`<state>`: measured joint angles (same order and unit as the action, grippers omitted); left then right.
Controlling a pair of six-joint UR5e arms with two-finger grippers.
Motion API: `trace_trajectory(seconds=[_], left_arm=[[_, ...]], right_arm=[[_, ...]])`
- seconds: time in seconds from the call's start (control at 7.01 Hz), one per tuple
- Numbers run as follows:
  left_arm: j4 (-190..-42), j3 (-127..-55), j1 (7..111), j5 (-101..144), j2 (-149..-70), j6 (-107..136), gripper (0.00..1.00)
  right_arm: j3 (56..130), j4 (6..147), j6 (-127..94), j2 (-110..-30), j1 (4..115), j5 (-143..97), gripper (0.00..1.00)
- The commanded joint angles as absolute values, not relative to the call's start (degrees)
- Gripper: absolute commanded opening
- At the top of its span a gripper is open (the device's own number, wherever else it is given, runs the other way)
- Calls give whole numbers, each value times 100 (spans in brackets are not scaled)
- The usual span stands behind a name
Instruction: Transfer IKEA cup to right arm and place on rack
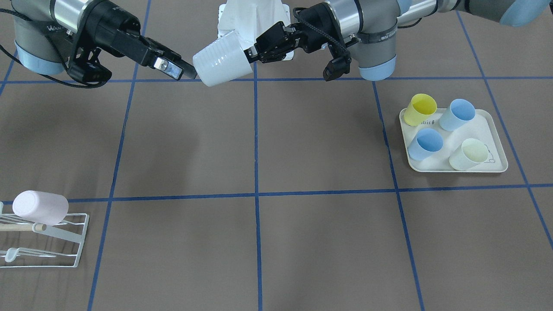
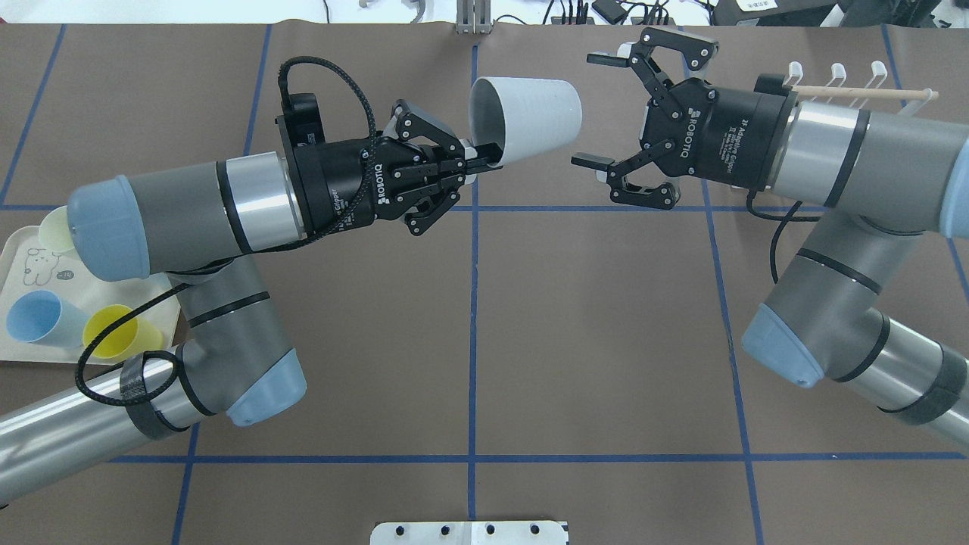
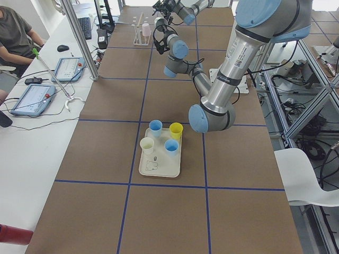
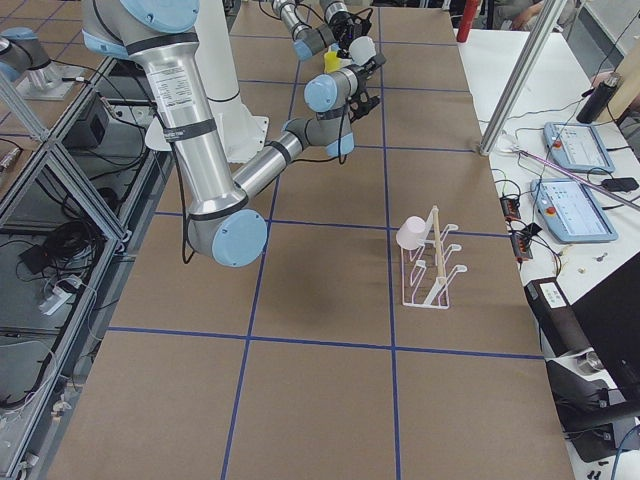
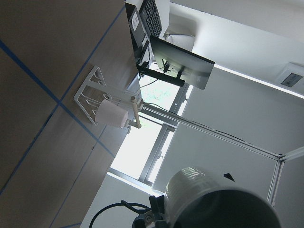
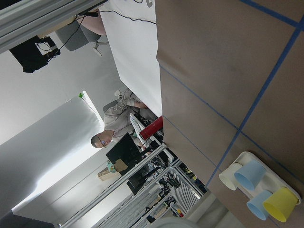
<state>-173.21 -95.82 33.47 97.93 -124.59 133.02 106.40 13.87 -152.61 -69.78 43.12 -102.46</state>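
- Brown table (image 1: 302,142) with blue grid tape fills our view.
- We see the left gripper (image 2: 481,157) clenched on the rim of the white IKEA cup (image 2: 530,113), held sideways in mid-air.
- Just beside the cup's base, the right gripper (image 2: 594,108) hovers with jaws spread wide, holding nothing.
- We judge the handover not yet made: the right arm must grasp the cup and the left must let go.
- Well apart, the white wire rack (image 4: 430,262) carries a pink cup (image 1: 41,207).
- At the opposite end, a cream tray (image 1: 486,127) holds four pastel cups (image 1: 421,108).
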Motion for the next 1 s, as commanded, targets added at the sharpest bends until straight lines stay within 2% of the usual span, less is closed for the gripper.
trace_trajectory(seconds=[0.0,0.57,0.71,0.86], left_arm=[[-17306,-9519,3331,9800,-12542,13263,0],[-17306,-9264,3305,9791,-12788,13254,0],[-17306,-9264,3305,9791,-12779,13254,0],[-17297,-9238,3305,9800,-12779,13254,4]], right_arm=[[10617,1389,-15284,-6961,4245,-10178,100],[10626,1389,-15284,-6970,4210,-10186,99],[10652,1389,-15284,-6970,4210,-10187,78],[10661,1389,-15302,-6978,4210,-10178,27]])
